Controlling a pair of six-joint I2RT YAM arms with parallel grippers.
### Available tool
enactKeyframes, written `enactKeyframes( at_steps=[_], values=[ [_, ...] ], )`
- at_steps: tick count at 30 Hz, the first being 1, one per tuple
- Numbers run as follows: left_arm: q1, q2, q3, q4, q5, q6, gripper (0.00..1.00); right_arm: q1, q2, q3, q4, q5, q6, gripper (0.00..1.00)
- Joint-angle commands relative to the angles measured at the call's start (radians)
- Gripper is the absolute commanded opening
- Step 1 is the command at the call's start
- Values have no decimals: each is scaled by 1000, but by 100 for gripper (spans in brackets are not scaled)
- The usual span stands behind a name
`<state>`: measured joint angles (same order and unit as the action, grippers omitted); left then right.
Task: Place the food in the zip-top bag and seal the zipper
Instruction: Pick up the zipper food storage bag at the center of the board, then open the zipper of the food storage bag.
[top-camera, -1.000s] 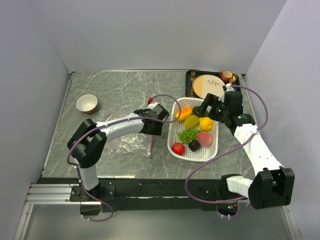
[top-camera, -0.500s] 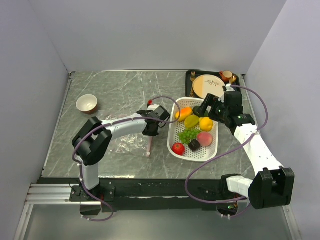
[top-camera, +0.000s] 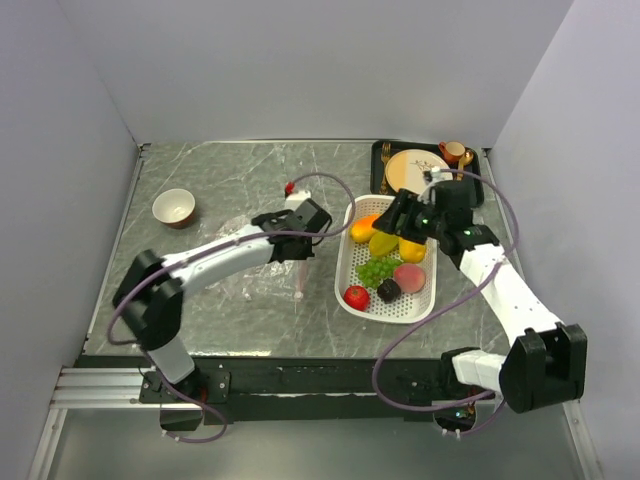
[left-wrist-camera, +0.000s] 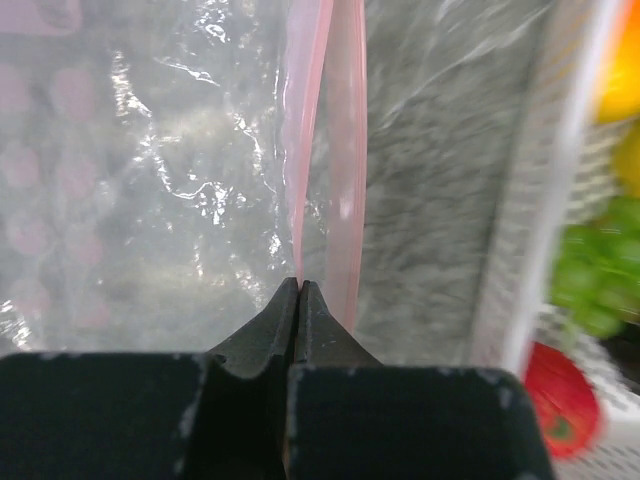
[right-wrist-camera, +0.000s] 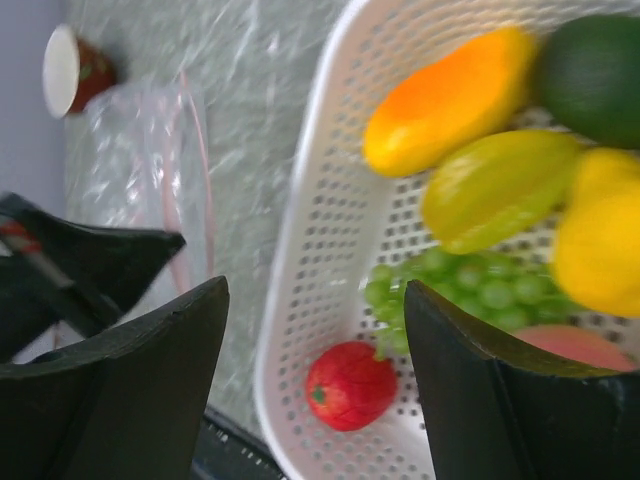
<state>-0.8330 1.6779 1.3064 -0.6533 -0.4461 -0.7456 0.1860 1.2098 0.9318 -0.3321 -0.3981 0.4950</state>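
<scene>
The clear zip-top bag (top-camera: 250, 282) lies flat on the marble, left of the white basket (top-camera: 345, 300). Its pink zipper (left-wrist-camera: 345, 150) runs along the edge nearest the basket. My left gripper (left-wrist-camera: 298, 285) is shut, pinching one pink lip of the zipper (top-camera: 300, 288). The food sits in the basket: mango (right-wrist-camera: 450, 95), avocado (right-wrist-camera: 595, 75), lemon (right-wrist-camera: 600, 245), grapes (right-wrist-camera: 450, 280), peach (top-camera: 408, 277), tomato (right-wrist-camera: 350, 385) and a small dark piece (top-camera: 388, 290). My right gripper (right-wrist-camera: 315, 288) hangs open above the basket's left half, holding nothing.
A cream plate (top-camera: 415, 172) rests on a black tray (top-camera: 380, 150) at the back right, with a small cup (top-camera: 452, 152) beside it. A small bowl (top-camera: 174, 208) stands at the left. Grey walls close in both sides.
My left gripper has shut on the zipper's lip and has risen. The right gripper has moved left over the basket, its jaws a little narrower.
</scene>
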Motion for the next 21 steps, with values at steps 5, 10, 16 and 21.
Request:
enactKeyframes(
  at_steps=[5,10,16,21],
  values=[
    [-5,-207,-55,34,7,-20,1,181,151,84,183,-104,125,76],
    [-5,-257,-105,73,10,-38,1,245,229,114,271,-169,188,74],
    [-5,-265,-127,86,9,-47,1,302,276,157,271,-166,186,74],
    [-5,-244,-118,95,27,-46,1,326,315,157,268,-162,191,72]
  ],
)
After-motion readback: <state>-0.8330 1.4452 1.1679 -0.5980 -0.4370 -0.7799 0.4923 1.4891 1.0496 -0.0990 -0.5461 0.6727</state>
